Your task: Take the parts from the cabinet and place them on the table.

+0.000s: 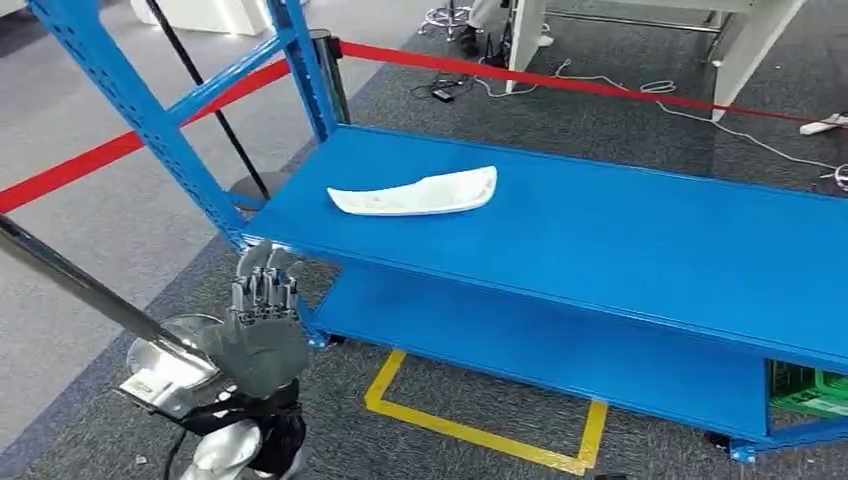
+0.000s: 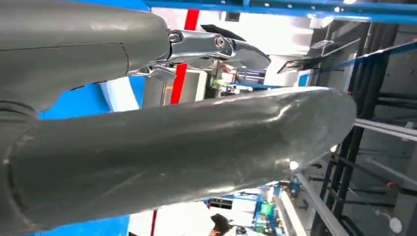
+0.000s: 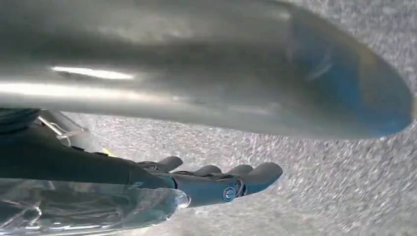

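White part (image 1: 415, 193) lies unlabelled on the blue shelf (image 1: 600, 240); left hand (image 1: 262, 315) empty, fingers apart.

red barrier tape (image 1: 560, 80) stretched behind my rack | yellow floor marking (image 1: 480, 432) on grey carpet (image 1: 120, 230) under the lower shelf | green crate (image 1: 812, 392) at lower right | white cable (image 1: 700, 120) trailing past white furniture legs (image 1: 740, 45)
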Motion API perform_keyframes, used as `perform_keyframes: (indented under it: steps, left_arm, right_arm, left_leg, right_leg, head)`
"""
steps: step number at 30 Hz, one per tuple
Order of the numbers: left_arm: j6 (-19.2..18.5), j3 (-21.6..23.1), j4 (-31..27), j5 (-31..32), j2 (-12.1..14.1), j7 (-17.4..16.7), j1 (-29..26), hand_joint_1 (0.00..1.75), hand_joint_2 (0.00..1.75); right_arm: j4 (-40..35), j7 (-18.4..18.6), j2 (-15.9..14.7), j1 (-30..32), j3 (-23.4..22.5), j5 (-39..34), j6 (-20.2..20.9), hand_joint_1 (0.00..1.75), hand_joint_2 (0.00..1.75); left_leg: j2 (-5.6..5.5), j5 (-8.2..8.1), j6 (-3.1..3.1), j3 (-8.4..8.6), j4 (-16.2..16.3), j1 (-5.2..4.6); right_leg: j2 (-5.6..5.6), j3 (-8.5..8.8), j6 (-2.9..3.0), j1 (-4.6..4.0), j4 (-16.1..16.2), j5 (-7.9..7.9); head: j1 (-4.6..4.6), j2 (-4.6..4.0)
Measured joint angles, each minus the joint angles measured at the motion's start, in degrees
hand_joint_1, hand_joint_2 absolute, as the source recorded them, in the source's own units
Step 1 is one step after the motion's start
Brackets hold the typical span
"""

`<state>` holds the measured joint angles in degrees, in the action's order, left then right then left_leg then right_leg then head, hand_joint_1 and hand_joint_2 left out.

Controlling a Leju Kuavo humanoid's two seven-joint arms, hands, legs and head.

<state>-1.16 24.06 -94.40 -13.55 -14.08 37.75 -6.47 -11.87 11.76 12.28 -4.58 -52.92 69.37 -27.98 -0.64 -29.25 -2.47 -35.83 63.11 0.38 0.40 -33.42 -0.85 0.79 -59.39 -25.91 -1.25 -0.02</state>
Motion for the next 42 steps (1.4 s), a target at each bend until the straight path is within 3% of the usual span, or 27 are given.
perform_keyframes:
  steps: [2, 3, 5, 7, 8, 10, 12, 13, 14, 15, 17, 18, 19, 20, 22, 23, 24, 27, 29, 30, 32, 33, 34, 36, 38, 39, 42]
  left_arm:
    - [0.00, 0.07, 0.00, -0.02, 0.05, -0.02, 0.00, 0.00, 0.00]
    - [0.00, 0.07, 0.02, -0.09, 0.07, -0.16, 0.00, 0.00, 0.00]
    - [0.07, 0.09, 0.00, -0.26, 0.05, -0.68, 0.00, 0.00, 0.00]
    - [-0.44, 0.24, 0.00, -0.63, 0.07, -1.20, 0.06, 0.00, 0.00]
    - [-1.26, 0.31, 0.02, -0.72, 0.09, -1.20, 0.11, 0.00, 0.00]
    - [-3.51, 0.72, 0.02, -1.16, 0.15, -0.77, 0.36, 0.00, 0.00]
    - [-4.88, 0.94, 0.04, -1.18, 0.24, -0.68, 0.37, 0.00, 0.00]
    - [-5.33, 1.07, 0.07, -1.18, 0.22, -0.72, 0.41, 0.00, 0.00]
    - [-5.73, 1.33, 0.11, -1.18, 0.24, -0.81, 0.50, 0.00, 0.00]
    - [-5.86, 1.51, 0.13, -1.18, 0.28, -0.83, 0.60, 0.00, 0.00]
    - [-5.92, 1.66, 0.33, -1.18, 0.42, -0.90, 0.61, 0.00, 0.00]
    - [-5.97, 1.66, 0.44, -1.18, 0.42, -0.90, 0.60, 0.00, 0.00]
    - [-5.99, 1.68, 0.55, -1.18, 0.48, -0.90, 0.60, 0.00, 0.00]
    - [-6.01, 1.73, 0.66, -1.18, 0.50, -0.90, 0.61, 0.00, 0.00]
    - [-6.03, 1.79, 0.81, -1.18, 0.50, -0.92, 0.63, 0.00, 0.00]
    - [-6.03, 1.79, 0.81, -1.18, 0.48, -0.90, 0.64, 0.00, 0.00]
    - [-6.03, 1.79, 0.81, -1.18, 0.50, -0.90, 0.66, 0.00, 0.00]
    - [-6.14, 1.81, 0.87, -1.18, 0.57, -0.90, 0.70, 0.00, 0.00]
    - [-6.16, 1.81, 0.87, -1.18, 0.57, -0.90, 0.76, 0.00, 0.00]
    - [-6.16, 1.81, 0.87, -1.18, 0.59, -0.90, 0.84, 0.00, 0.00]
    - [-6.18, 1.81, 0.98, -1.18, 0.66, -0.90, 0.81, 0.00, 0.00]
    - [-6.49, 1.81, 1.07, -1.25, 0.72, -0.88, 0.80, 0.00, 0.00]
    - [-7.40, 1.79, 1.18, -1.44, 0.79, -0.70, 0.80, 0.00, 0.00]
    - [-9.41, 1.81, 1.22, -1.88, 0.92, -0.33, 0.82, 0.00, 0.00]
    - [-11.49, 1.99, 1.20, -1.90, 0.88, 0.19, 0.84, 0.00, 0.00]
    - [-12.73, 2.23, 1.20, -1.84, 0.85, 0.39, 0.87, 0.00, 0.00]
    - [-15.56, 2.38, 1.20, -0.29, 0.79, 1.05, 0.82, 0.00, 0.00]
  right_arm:
    - [0.00, 0.33, 0.00, 0.06, -0.04, -0.17, -0.90, 0.00, 0.00]
    - [0.00, 0.44, 0.00, 0.10, -0.07, -0.17, -1.18, 0.00, 0.00]
    - [0.00, 0.63, 0.00, 0.09, -0.09, -0.20, -1.77, 0.00, 0.00]
    - [0.00, 1.51, 0.00, 0.02, -0.13, -0.20, -2.36, 0.00, 0.00]
    - [0.00, 1.62, 0.00, 0.02, -0.13, -0.17, -2.60, 0.00, 0.00]
    - [0.00, 2.05, 0.00, 0.03, -0.15, -0.17, -2.84, 0.00, 0.00]
    - [0.00, 2.19, 0.00, -0.04, -0.17, -0.20, -2.93, 0.00, 0.00]
    - [-0.02, 2.19, 0.00, -0.10, -0.17, -0.22, -2.93, 0.00, 0.00]
    - [-0.02, 2.21, 0.00, -0.10, -0.20, -0.26, -2.97, 0.00, 0.00]
    - [-0.02, 2.21, 0.00, -0.13, -0.22, -0.28, -3.02, 0.00, 0.00]
    - [-0.02, 2.19, 0.00, -0.09, -0.26, -0.31, -3.04, 0.00, 0.00]
    - [-0.02, 2.21, 0.00, 0.00, -0.31, -0.33, -3.04, 0.00, 0.00]
    - [-0.02, 2.21, 0.00, 0.05, -0.33, -0.35, -3.04, 0.00, 0.00]
    - [-0.02, 2.23, 0.00, 0.04, -0.37, -0.35, -3.04, 0.00, 0.00]
    - [-0.02, 2.23, -0.02, -0.07, -0.39, -0.35, -3.04, 0.00, 0.00]
    - [-0.02, 2.23, -0.02, -0.11, -0.39, -0.35, -3.04, 0.00, 0.00]
    - [-0.02, 2.23, 0.00, -0.22, -0.39, -0.35, -3.04, 0.00, 0.00]
    - [-0.02, 2.27, -0.04, -0.17, -0.42, -0.37, -3.04, 0.00, 0.00]
    - [-0.02, 2.29, -0.09, -0.18, -0.48, -0.39, -3.13, 0.00, 0.00]
    - [-0.02, 2.27, -0.09, -0.30, -0.48, -0.37, -3.13, 0.00, 0.00]
    - [-0.02, 2.27, -0.09, -0.22, -0.48, -0.39, -3.13, 0.00, 0.00]
    - [-0.02, 2.27, -0.09, -0.16, -0.48, -0.39, -3.11, 0.00, 0.00]
    - [-0.02, 2.27, -0.13, -0.14, -0.48, -0.37, -3.02, 0.00, 0.00]
    - [-0.02, 2.27, -0.13, -0.18, -0.48, -0.33, -2.45, 0.00, 0.00]
    - [-0.02, 2.30, -0.13, -0.18, -0.48, -0.17, -1.82, 0.00, 0.00]
    - [-0.02, 2.30, -0.15, -0.18, -0.48, -0.11, -1.53, 0.00, 0.00]
    - [-0.02, 2.25, -0.17, -0.20, -0.48, 0.15, -1.05, 0.00, 0.00]
  left_leg:
    - [0.00, -3.68, -0.13, -4.36, 8.86, -0.02]
    - [0.00, -4.09, -0.02, -5.94, 11.69, -0.02]
    - [0.00, -1.09, 0.45, -4.62, 8.85, -0.08]
    - [0.07, 3.85, 1.36, 0.50, -1.05, -0.37]
    - [0.34, 4.41, 1.80, 2.29, -4.24, -0.56]
    - [0.34, 3.87, 1.67, 2.54, -5.75, -0.64]
    - [0.20, 3.98, 2.15, 2.48, -5.91, -0.74]
    - [0.25, 4.34, 2.51, 2.77, -6.49, -0.23]
    - [0.29, 4.38, 2.61, 2.91, -6.56, -0.21]
    - [0.32, 4.38, 2.99, 2.88, -6.56, -0.18]
    - [0.32, 4.36, 3.09, 2.83, -6.53, -0.24]
    - [0.31, 4.35, 3.10, 2.84, -6.52, -0.26]
    - [0.28, 4.34, 3.11, 2.88, -6.51, -0.26]
    - [0.23, 4.32, 3.11, 2.92, -6.49, -0.24]
    - [0.11, 4.18, 2.88, 3.13, -6.40, -0.19]
    - [0.06, 4.00, 2.48, 3.18, -6.26, -0.26]
    - [-0.09, 3.77, 2.03, 2.94, -5.86, -0.62]
    - [-0.10, 4.28, 1.29, 2.92, -6.31, -0.47]
    - [0.03, 3.37, 0.63, 2.63, -5.53, -0.37]
    - [0.10, 1.51, 0.33, 1.43, -2.92, -0.37]
    - [0.12, -2.80, 0.00, -2.91, 6.09, -0.31]
    - [0.12, -3.97, -0.04, -4.77, 9.77, -0.32]
    - [0.12, -3.82, -0.03, -5.51, 10.97, -0.31]
    - [0.13, -0.14, 0.29, -3.55, 6.76, -0.32]
    - [0.24, 4.27, 0.84, 1.32, -2.55, -0.33]
    - [0.33, 4.20, 1.04, 2.53, -5.24, -0.48]
    - [0.10, 3.59, 1.86, 2.43, -5.99, -0.68]
  right_leg:
    - [-0.16, -0.16, 0.20, -0.14, -0.01, -0.02]
    - [-0.20, -0.21, 0.25, -0.23, -0.01, -0.01]
    - [-0.16, -0.17, 0.26, -0.35, -0.01, -0.01]
    - [-0.07, -0.01, 0.21, -0.40, -0.01, -0.01]
    - [-0.08, -0.04, 0.10, -0.45, -0.02, -0.01]
    - [-0.12, -0.38, -0.68, -0.78, 0.00, 0.01]
    - [-0.24, -0.13, -1.36, -0.65, 0.47, 0.19]
    - [-0.25, -0.38, -1.72, -0.69, 0.33, -0.04]
    - [-0.22, -0.82, -2.06, -0.67, -0.96, -1.13]
    - [-0.20, -1.93, -2.28, -0.66, -3.41, -2.70]
    - [-0.20, -6.66, -2.60, -0.53, -13.59, -7.29]
    - [-0.20, -8.17, -2.74, -0.52, -16.65, -8.09]
    - [-0.20, -8.46, -2.77, -0.49, -16.94, -7.39]
    - [-0.21, -7.40, -2.79, -0.45, -14.58, -5.50]
    - [-0.22, -2.84, -2.86, -0.17, -5.34, -0.69]
    - [-0.19, -0.54, -2.97, 0.03, -0.71, 0.41]
    - [0.19, 0.20, -2.41, -0.14, 0.23, -0.18]
    - [0.23, -0.30, -1.18, -0.46, 0.00, 0.05]
    - [0.18, -0.19, -0.37, -0.12, 0.34, 0.41]
    - [0.16, -0.21, -0.03, -0.10, 0.34, 0.40]
    - [0.04, -0.29, 0.16, -0.12, 0.33, 0.38]
    - [-0.02, -0.34, 0.20, -0.14, 0.32, 0.35]
    - [-0.04, -0.35, 0.21, -0.15, 0.32, 0.35]
    - [0.03, -0.29, 0.20, -0.15, 0.31, 0.35]
    - [0.09, -0.10, -0.02, -0.13, 0.32, 0.31]
    - [0.11, -0.23, -0.38, -0.54, 0.13, 0.19]
    - [0.05, -0.33, -1.56, -0.29, 0.79, 0.26]
  head:
    - [-0.04, 0.00]
    - [-0.02, 0.00]
    - [-0.02, 0.00]
    - [-0.04, 0.00]
    - [-0.02, 0.00]
    - [0.16, 0.00]
    - [0.09, 0.00]
    - [-0.07, 0.00]
    - [0.35, 0.00]
    - [0.68, 0.00]
    - [0.72, 0.00]
    - [0.72, 0.00]
    - [0.70, 0.00]
    - [0.74, 0.00]
    - [0.72, 0.00]
    - [0.72, 0.00]
    - [0.83, 0.00]
    - [0.50, 0.00]
    - [0.48, 0.00]
    - [-0.02, 0.00]
    - [-0.09, 0.00]
    - [-0.09, 0.00]
    - [-0.06, 0.00]
    - [-0.07, 0.00]
    - [-0.09, 0.00]
    - [-0.13, 0.00]
    - [0.00, 0.00]
